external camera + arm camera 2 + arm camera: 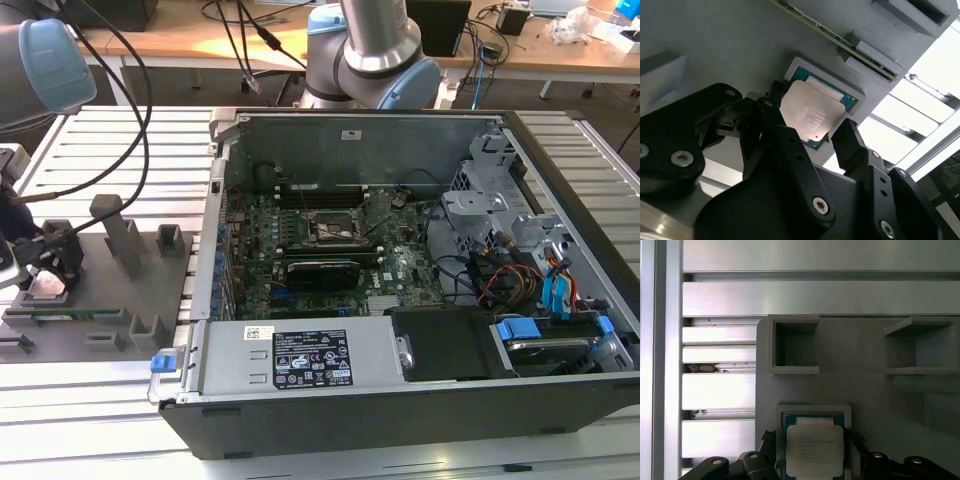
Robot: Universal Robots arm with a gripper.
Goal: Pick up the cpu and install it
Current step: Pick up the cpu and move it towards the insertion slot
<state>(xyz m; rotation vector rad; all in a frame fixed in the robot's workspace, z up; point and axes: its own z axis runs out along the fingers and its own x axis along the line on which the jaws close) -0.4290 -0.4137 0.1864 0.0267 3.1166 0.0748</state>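
While the small flat square cpu with its pale silvery metal top (814, 450) lies flat in a shallow square recess (812, 409) of the grey moulded fixture plate (100, 292), the black two-fingered hand (809, 117) hovers low over it at the exterior view's left, on the slatted aluminium bench (100, 140). In both wrist views the black fingers (847, 141) stand apart, one on each side of the chip. They look slightly wider than the recess frame and have nothing gripped between them. Whether either tip touches the frame cannot be told. The step in hand, by my judgement, is the pick-up: the hand is lined up over the chip but has not gripped it, and nothing of the install is done. Well apart, towards the exterior view's right, the open dark metal computer case (350, 140) lies on the bench with its green motherboard (400, 265) exposed. The dark square socket frame with metal bracket (335, 228) sits near the board's middle, with no chip visible in it. A grasp from here calls for the fingers to close evenly on two opposite thin edges. They need to be low enough to catch the edges yet clear of the raised lip around the recess. The chip must also stay level, because a tilted hold would likely jam it in the recess.
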